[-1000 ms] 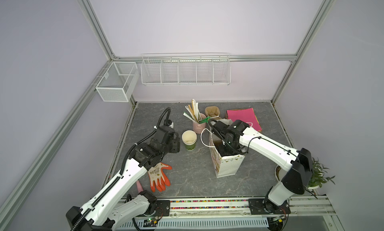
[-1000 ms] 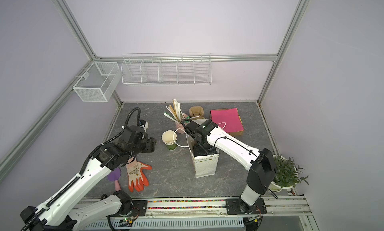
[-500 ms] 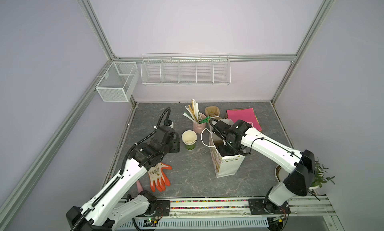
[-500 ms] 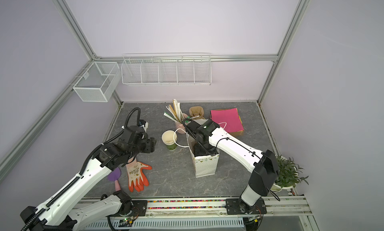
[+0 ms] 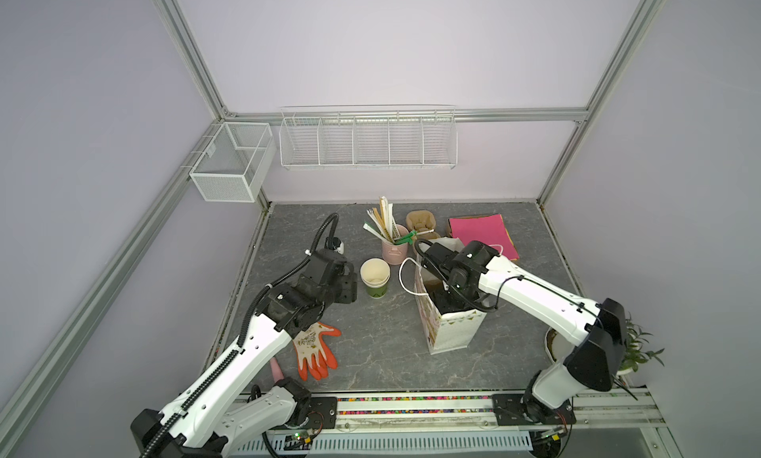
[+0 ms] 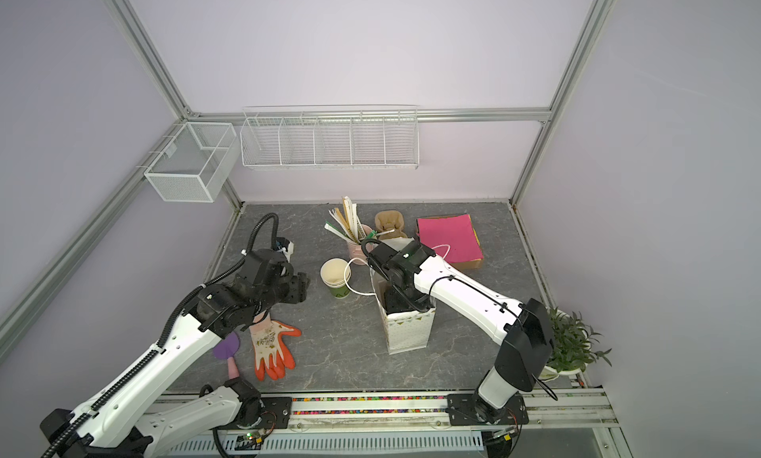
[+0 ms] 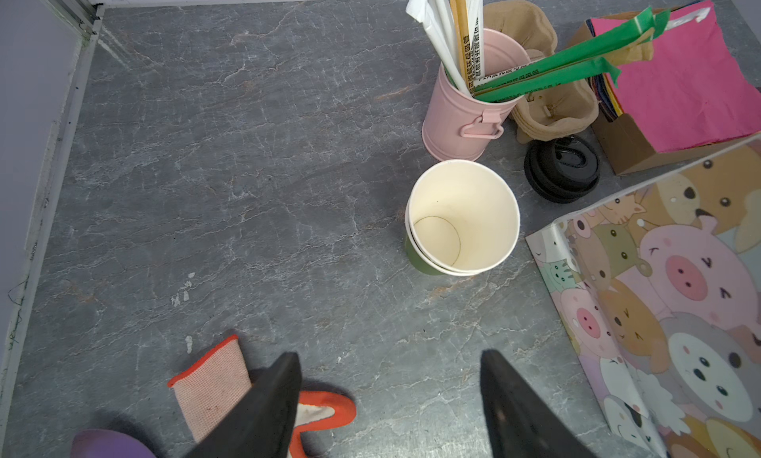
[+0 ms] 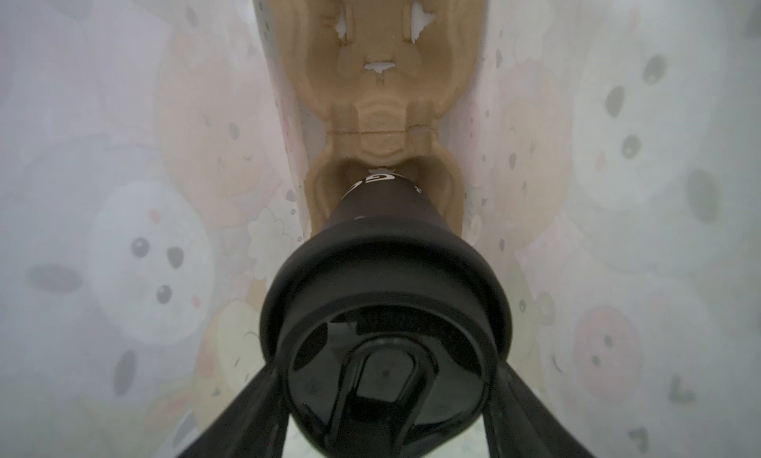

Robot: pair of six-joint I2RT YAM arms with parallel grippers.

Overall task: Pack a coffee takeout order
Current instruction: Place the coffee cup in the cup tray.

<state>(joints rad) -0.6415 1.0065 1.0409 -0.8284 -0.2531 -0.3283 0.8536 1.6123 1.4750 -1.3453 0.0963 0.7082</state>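
Seating matters: deep in the bag point(image 5: 449, 332) my right gripper point(image 8: 385, 373) clasps the black cup point(image 8: 383, 237) over the carrier point(image 8: 383, 105) pocket, so I press straight down; left gripper point(image 7: 389, 365) hangs spread outside the bag.

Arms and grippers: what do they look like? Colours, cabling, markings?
Both arms have white shells and black joints. The left arm carries a black ribbed cable hose; the right arm has thin black cables. The left gripper and right gripper have black fingers tapering to points. No markings are legible.
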